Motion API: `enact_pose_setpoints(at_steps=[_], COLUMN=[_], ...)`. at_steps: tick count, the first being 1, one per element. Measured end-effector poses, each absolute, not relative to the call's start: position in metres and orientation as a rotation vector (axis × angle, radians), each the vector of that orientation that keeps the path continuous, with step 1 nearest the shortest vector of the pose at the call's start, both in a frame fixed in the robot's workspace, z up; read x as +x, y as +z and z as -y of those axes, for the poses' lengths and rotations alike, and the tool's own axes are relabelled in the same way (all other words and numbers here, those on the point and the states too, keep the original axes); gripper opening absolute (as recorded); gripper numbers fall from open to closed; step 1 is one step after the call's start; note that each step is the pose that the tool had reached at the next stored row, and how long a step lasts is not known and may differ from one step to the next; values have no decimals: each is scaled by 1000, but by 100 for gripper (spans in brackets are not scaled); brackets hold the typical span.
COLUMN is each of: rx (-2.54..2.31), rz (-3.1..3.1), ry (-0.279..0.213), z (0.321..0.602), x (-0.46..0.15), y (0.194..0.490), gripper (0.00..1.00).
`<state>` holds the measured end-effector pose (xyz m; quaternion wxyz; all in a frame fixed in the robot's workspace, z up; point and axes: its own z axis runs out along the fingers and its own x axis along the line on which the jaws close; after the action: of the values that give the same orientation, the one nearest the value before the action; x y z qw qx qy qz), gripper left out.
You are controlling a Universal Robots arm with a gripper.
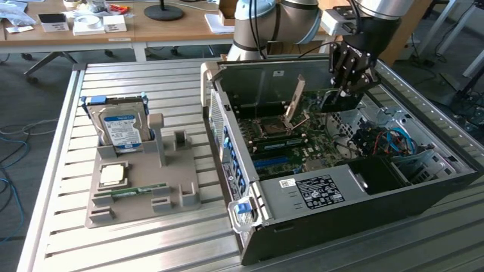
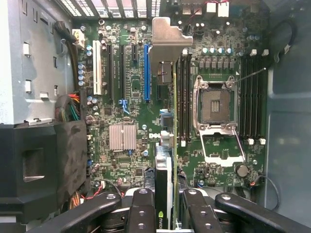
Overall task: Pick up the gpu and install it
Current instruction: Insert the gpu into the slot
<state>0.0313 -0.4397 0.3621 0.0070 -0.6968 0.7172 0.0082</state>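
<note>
One slatted metal table [image 1: 151,238] carries everything. Open computer case [image 1: 340,204] lies on its side on the table, open face up.

Arm [image 1: 264,22] reaches down from the far long edge of the case into its open face.

Motherboard [image 1: 287,141] [image 2: 131,97] covers the floor of the case. It is bare of cards in the expansion slots, and the long blue slot [image 2: 146,73] is unoccupied. CPU socket [image 2: 216,104] stands with its retention frame open.

Grey parts fixture [image 1: 144,187] sits on the table outside the case, on the exterior view's left of it, close but not touching. In the fixture: hard drive [image 1: 121,127] upright at the end away from the camera, a CPU [image 1: 113,174] lying flat, and a green RAM stick [image 1: 140,190] lying flat.

The gpu [image 1: 338,101] [image 2: 164,160] is inside the case, held above the motherboard and seen edge-on in the wrist view. Its silver bracket points toward the case's slotted rear wall. The card's edge runs alongside the blue slot, offset toward the memory slots. Cannot tell whether it touches the board.

End effector [image 1: 349,85] [image 2: 164,194] is narrowed onto the gpu, with one of its fingers [image 2: 141,206] on each face of the card. It sits within the case opening, away from the rear wall.
</note>
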Motion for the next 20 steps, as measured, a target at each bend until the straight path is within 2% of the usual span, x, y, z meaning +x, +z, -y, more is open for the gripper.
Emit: enact_pose_setpoints(at_steps=[20], rx=[-2175], rz=[-2239], ry=[28], z=[440], x=[17], y=[344], gripper=[27])
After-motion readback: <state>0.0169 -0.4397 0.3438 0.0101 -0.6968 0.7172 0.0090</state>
